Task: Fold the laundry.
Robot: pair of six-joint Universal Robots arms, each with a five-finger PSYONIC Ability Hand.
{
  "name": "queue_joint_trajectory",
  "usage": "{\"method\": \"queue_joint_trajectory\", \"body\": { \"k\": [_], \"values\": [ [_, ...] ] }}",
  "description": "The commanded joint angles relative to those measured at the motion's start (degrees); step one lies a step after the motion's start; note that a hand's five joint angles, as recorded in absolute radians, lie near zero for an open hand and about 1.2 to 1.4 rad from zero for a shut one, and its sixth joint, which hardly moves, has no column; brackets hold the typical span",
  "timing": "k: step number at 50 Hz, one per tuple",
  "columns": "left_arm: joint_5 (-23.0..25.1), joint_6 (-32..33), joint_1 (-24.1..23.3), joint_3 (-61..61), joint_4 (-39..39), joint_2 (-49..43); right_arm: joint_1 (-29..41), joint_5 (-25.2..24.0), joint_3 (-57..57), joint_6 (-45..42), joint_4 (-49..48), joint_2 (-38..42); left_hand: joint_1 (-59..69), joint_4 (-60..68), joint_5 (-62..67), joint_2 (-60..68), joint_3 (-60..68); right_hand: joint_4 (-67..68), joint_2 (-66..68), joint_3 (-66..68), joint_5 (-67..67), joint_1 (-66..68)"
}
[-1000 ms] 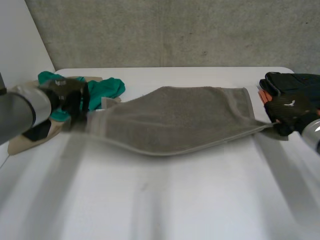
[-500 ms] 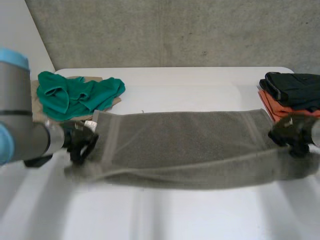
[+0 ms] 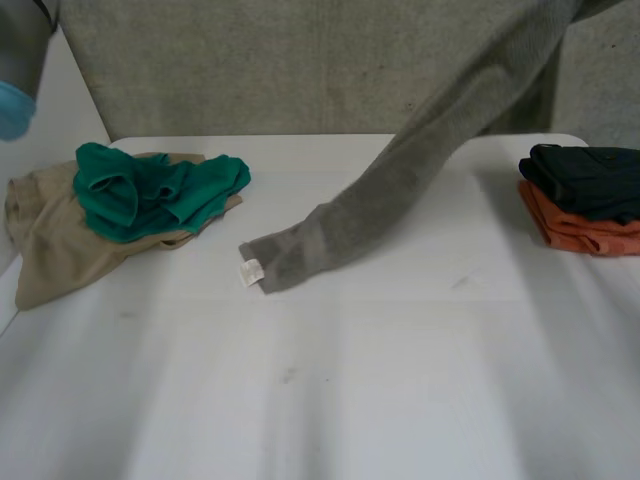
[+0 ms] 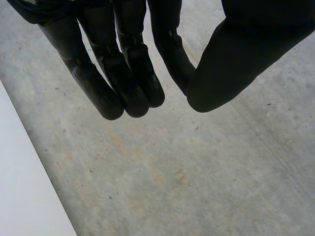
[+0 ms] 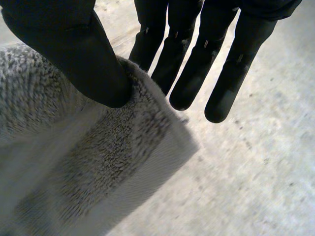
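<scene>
Left hand (image 4: pixel 129 69) has let go, fingers bent, almost shut; right hand (image 5: pixel 74 49) pinches towel (image 3: pixel 400 190) aloft.

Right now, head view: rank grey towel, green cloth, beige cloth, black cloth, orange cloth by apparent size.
1. Grey towel, clearly largest.
2. Green cloth and beige cloth: close; beige partly hidden under green, so unranked.
3. Black cloth and orange cloth: smallest, alike; orange partly under black.

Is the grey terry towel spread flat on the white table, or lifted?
Lifted: the right hand pinches a corner of the grey terry towel; its labelled end touches the white table.
</scene>
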Motion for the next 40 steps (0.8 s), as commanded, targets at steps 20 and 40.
{"method": "queue_joint_trajectory", "body": {
  "k": [20,40],
  "values": [
    [7.5,-3.2,-9.1,-16.6,1.0,-9.6,6.2,-14.3,15.0,-0.2,11.4,-18.5,-50.6,-53.4,-52.6,-53.3,-53.0,11.5,12.5,11.9,13.1,14.7],
    [11.3,-9.4,-21.1,-2.3,-11.6,-24.4,6.9,-17.6,10.5,16.8,12.1,-30.1,-22.4,-25.2,-24.5,-25.2,-24.9,11.5,12.5,11.9,13.1,14.7]
  ]
}}
